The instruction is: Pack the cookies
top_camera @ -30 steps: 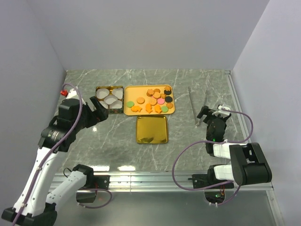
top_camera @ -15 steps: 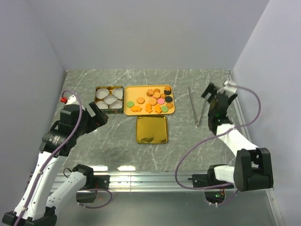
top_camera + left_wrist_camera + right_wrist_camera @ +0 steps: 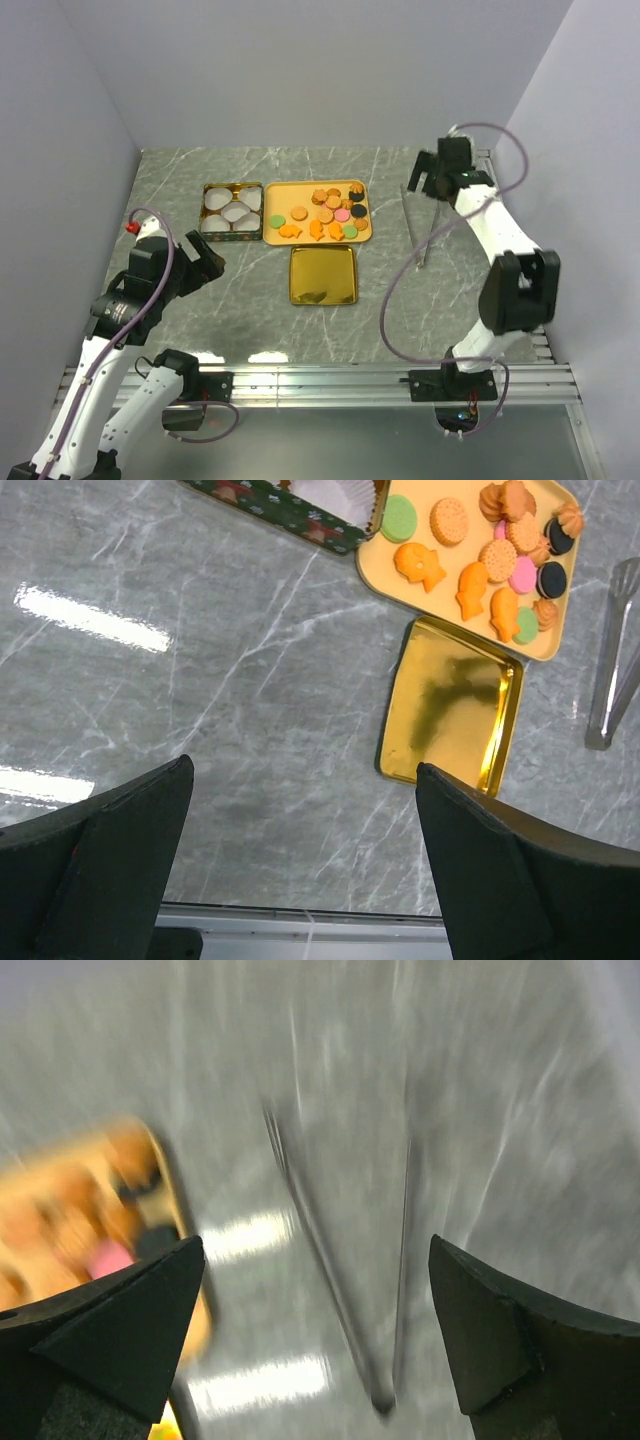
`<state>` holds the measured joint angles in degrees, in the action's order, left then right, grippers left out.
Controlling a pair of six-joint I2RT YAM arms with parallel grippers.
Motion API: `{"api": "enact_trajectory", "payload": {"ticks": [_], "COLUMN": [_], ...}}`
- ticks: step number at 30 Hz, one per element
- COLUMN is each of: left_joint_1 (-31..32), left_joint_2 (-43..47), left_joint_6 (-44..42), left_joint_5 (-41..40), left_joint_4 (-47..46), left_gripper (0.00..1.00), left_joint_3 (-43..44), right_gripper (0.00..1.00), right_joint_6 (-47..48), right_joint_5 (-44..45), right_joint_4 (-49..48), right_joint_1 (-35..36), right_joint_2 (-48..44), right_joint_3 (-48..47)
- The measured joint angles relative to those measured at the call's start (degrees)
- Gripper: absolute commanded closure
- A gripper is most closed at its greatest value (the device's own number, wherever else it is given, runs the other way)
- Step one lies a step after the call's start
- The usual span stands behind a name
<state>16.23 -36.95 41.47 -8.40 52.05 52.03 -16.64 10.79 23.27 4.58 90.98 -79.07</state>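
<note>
The cookies point(image 3: 327, 211) lie loose on an orange tray point(image 3: 275, 190) at the table's middle back: orange rounds and fish shapes, with a few green, pink and dark ones. They also show at the top of the left wrist view point(image 3: 487, 552). My left gripper point(image 3: 208, 256) is open and empty, left of the tray and above bare table point(image 3: 302, 770). My right gripper point(image 3: 430, 183) is open and empty above the far end of metal tongs point(image 3: 421, 228). The right wrist view is blurred; its gripper point(image 3: 317, 1245) is over the tongs point(image 3: 345, 1300).
A dark tin point(image 3: 233, 210) with white paper cups sits left of the tray. A gold lid point(image 3: 323, 274) lies in front of the tray, and also shows in the left wrist view point(image 3: 450, 705). Grey walls close in the left, back and right sides.
My right arm has swung from the near right up and back to the far end of the tongs. My left gripper has drawn back toward me, away from the tin.
</note>
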Motion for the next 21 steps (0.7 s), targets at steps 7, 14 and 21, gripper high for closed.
{"api": "enact_trajectory", "payload": {"ticks": [7, 14, 21], "left_joint_1": [0.0, 0.0, 0.0], "left_joint_2": [0.8, 1.5, 0.2], "left_joint_6": [0.0, 0.0, 0.0], "left_joint_5": [-1.4, -2.1, -2.1], "left_joint_4": [1.9, 2.7, 2.7], "left_gripper": [0.01, 0.01, 0.01], "left_joint_3": [-0.2, -0.3, -0.3], "right_gripper": [0.00, 0.00, 0.00], "right_joint_6": [-0.5, -0.4, -0.4], "right_joint_5": [-6.8, -10.4, -11.3], "right_joint_4": [16.1, 18.8, 18.8], "right_joint_1": [-0.1, -0.1, -1.3], "right_joint_2": [10.6, 12.4, 18.2], "right_joint_3": [1.8, 1.9, 2.4]}}
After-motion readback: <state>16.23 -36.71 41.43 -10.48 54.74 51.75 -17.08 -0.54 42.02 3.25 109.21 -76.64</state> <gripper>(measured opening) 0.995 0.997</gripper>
